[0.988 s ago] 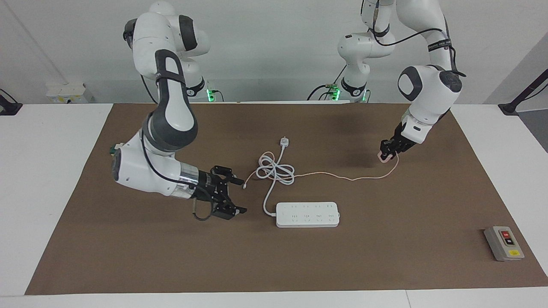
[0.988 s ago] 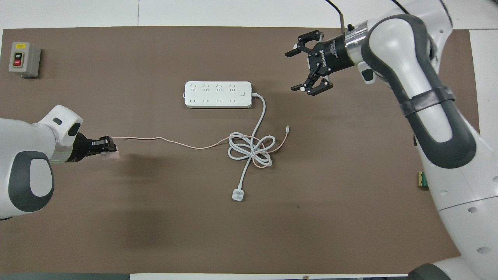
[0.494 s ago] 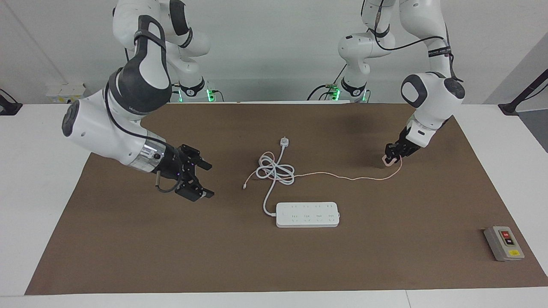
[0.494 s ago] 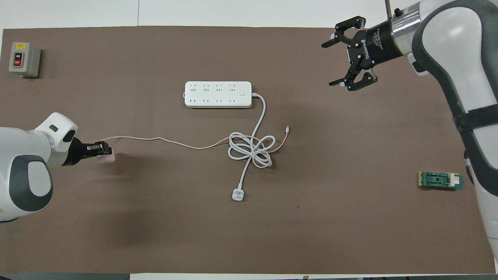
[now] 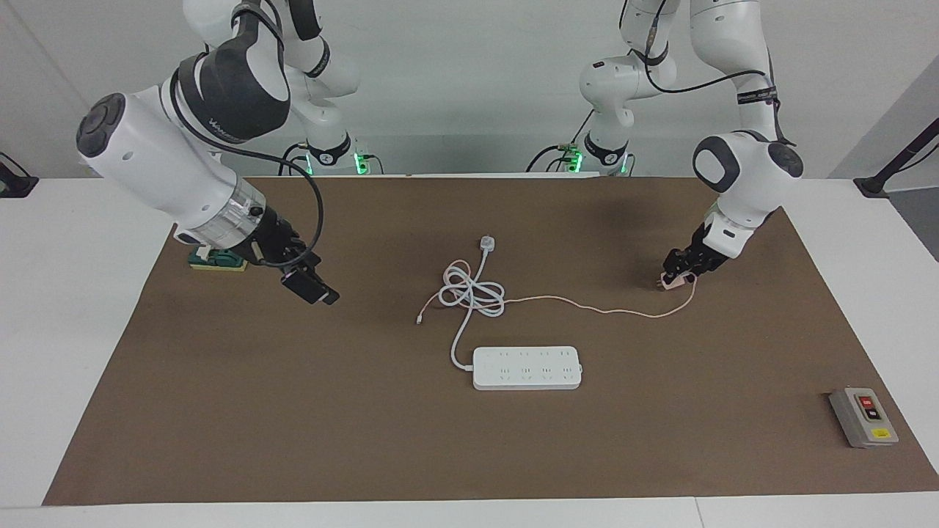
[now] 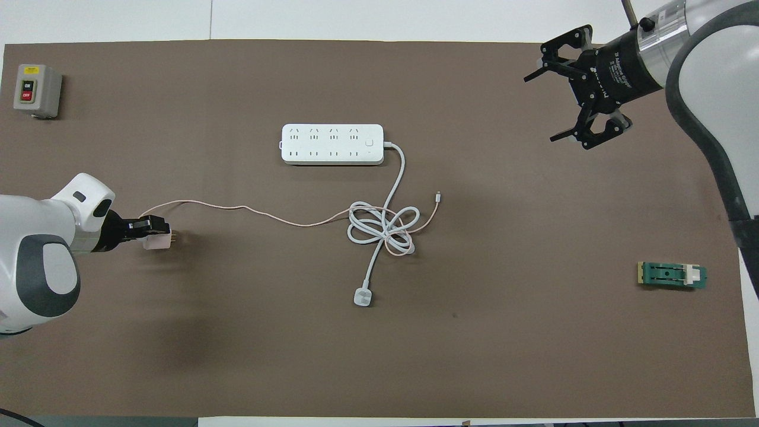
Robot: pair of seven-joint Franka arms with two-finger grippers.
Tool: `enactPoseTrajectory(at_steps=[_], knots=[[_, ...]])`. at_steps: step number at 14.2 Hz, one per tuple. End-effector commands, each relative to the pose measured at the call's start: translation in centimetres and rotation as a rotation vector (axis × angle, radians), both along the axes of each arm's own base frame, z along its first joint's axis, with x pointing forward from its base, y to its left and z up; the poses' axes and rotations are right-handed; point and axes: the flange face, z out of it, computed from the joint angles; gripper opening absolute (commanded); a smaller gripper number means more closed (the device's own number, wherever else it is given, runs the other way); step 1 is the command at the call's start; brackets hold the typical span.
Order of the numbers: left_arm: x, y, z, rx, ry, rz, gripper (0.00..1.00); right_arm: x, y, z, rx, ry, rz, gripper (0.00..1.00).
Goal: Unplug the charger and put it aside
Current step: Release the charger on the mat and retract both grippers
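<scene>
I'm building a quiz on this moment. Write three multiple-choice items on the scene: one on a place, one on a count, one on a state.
1. Where is the charger?
A. plugged into the power strip
B. in the left gripper, toward the left arm's end of the mat
C. on the coiled white cord

2. How many plugs sit in the power strip's sockets?
A. none
B. one
C. two

3. What is the state of the right gripper?
A. shut on the charger's cable
B. shut on the green block
C. open and empty, over the mat

Answers:
1 B, the overhead view shows the left gripper's fingers opening around the pink cube, prongs bare, well away from the strip.
2 A, every socket shows empty in both views.
3 C, the overhead view shows its fingers spread with nothing between them.
</scene>
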Motion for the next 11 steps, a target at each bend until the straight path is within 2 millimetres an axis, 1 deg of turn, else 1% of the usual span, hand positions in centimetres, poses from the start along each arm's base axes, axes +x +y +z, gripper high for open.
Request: enactPoseTrajectory(at_steps=[1,2,3,5,6,7,8,9,10,11], knots=[[1.6,0.8,3.7,-0.027,0.002,-0.029,1.00,-1.9,-1.3,1.7,-0.080,-0.071,0.263,1.00],[2.1,0.9,5.1,-0.027,0.014,-0.029,1.00,-2.3,-1.5,2.0,-0.100,-0.089,0.363,1.00],[2.8,1.0,7.0,-0.015,0.027,-0.015,1.00,-2.6,-2.0,2.6,-0.135,-0.112,0.468,1.00],[4.5,2.2,11.9,0.046,0.070,0.052,1.00,-3.1,-2.9,3.8,-0.199,-0.153,0.663,1.00],[5.2,1.9,13.3,0.062,0.094,0.078,1.00,-3.4,-3.3,4.2,-0.218,-0.161,0.725,1.00],[5.9,1.7,15.0,0.085,0.108,0.111,1.00,-3.9,-4.2,4.6,-0.236,-0.166,0.775,1.00],[6.2,1.2,16.9,0.109,0.126,0.157,1.00,-4.7,-4.8,5.3,-0.246,-0.175,0.818,1.00],[6.4,0.6,18.0,0.133,0.137,0.193,1.00,-5.6,-5.5,5.7,-0.246,-0.183,0.848,1.00],[6.7,-0.5,19.6,0.152,0.121,0.224,1.00,-6.8,-6.1,6.2,-0.245,-0.187,0.859,1.00],[6.6,-0.8,20.6,0.153,0.121,0.236,1.00,-7.8,-6.5,6.3,-0.241,-0.179,0.856,1.00]])
